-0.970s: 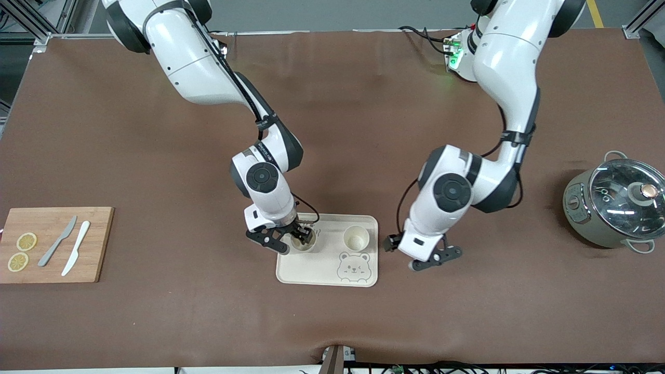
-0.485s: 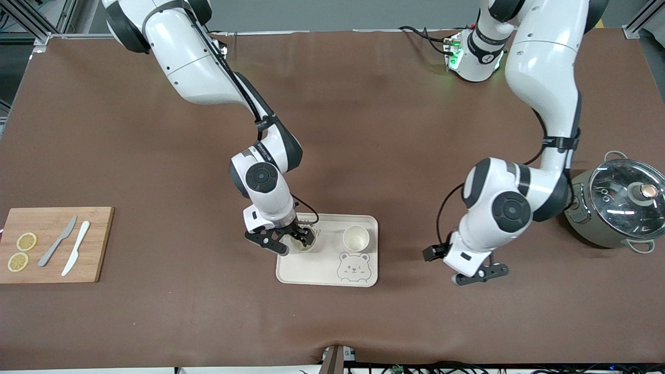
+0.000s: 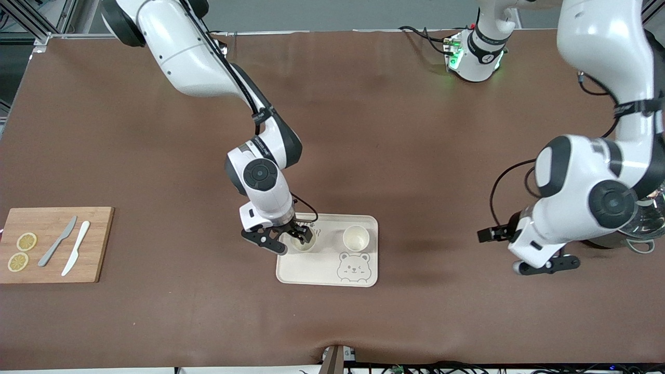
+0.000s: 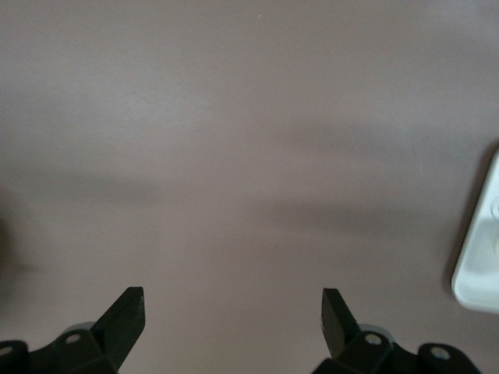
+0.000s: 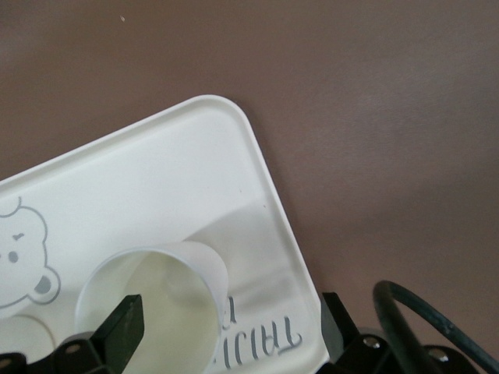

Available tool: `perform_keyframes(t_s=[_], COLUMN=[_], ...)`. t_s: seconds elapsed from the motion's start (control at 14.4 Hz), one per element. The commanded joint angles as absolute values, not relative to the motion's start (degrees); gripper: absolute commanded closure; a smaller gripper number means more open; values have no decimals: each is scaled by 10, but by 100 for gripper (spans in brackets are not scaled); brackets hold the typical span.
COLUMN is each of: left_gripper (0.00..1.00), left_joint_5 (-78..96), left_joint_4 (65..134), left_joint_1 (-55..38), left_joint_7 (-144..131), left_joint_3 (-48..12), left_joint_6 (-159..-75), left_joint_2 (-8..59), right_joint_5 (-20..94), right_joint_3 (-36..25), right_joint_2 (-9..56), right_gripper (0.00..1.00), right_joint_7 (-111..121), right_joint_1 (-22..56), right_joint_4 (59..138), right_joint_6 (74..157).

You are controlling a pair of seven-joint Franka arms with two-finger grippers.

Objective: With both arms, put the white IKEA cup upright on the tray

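The cream bear tray (image 3: 311, 267) lies on the brown mat, near the middle of the table. Two white cups stand upright on it. One cup (image 3: 356, 238) stands free above the bear face. The other cup (image 3: 305, 244) is partly hidden under my right gripper (image 3: 293, 240). In the right wrist view the gripper (image 5: 230, 319) is open: one finger is over this cup's (image 5: 179, 280) mouth, the other outside the tray's (image 5: 156, 171) edge. My left gripper (image 3: 545, 266) is open and empty over bare mat by the pot; its wrist view (image 4: 232, 308) shows only mat and a tray corner (image 4: 479, 257).
A grey pot with a glass lid (image 3: 647, 228) stands at the left arm's end, mostly hidden by the left arm. A wooden cutting board (image 3: 52, 259) with two knives (image 3: 58, 240) and lemon slices (image 3: 26, 241) lies at the right arm's end.
The left arm has swung away from the tray toward the pot, its gripper open and empty. The right gripper has stayed at the cup on the tray.
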State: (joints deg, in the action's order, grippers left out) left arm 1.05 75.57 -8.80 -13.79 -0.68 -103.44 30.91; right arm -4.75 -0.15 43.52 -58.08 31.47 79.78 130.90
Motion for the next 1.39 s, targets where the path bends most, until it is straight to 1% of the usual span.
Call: perform_keyframes(t_s=[0.0,0.28,0.42,0.69,0.9,1.04,1.18,1.32], left_gripper=[0,0,0,0,0,0,0,0], left_joint_5=[13,14,14,15,13,11,-32,-39], left_joint_4=[781,780,780,780,781,782,783,784], left_joint_1=[-67,-61,-55,-34,-30,-30,-32,-31], left_joint_7=[-85,-42,-40,-25,-23,9,49,52], left_joint_3=[-11,-10,-10,-18,-18,-18,-25,-35], left_joint_6=[-993,-964,-950,-910,-894,-867,-833,-830], left_joint_2=[245,186,157,118,94,86,82,80], right_joint_5=[-54,-31,-12,-11,10,10,8,6], right_joint_3=[2,4,4,3,2,1,1,0], right_joint_2=[354,269,231,170,145,139,135,134], right_gripper=[0,0,0,0,0,0,0,0], right_joint_7=[-548,-477,-426,-298,-184,-119,-77,-34], right_joint_1=[308,280,252,178,103,63,31,-8], right_joint_4=[809,810,809,809,809,809,809,808], right_joint_6=[1207,1070,1018,927,895,890,888,884])
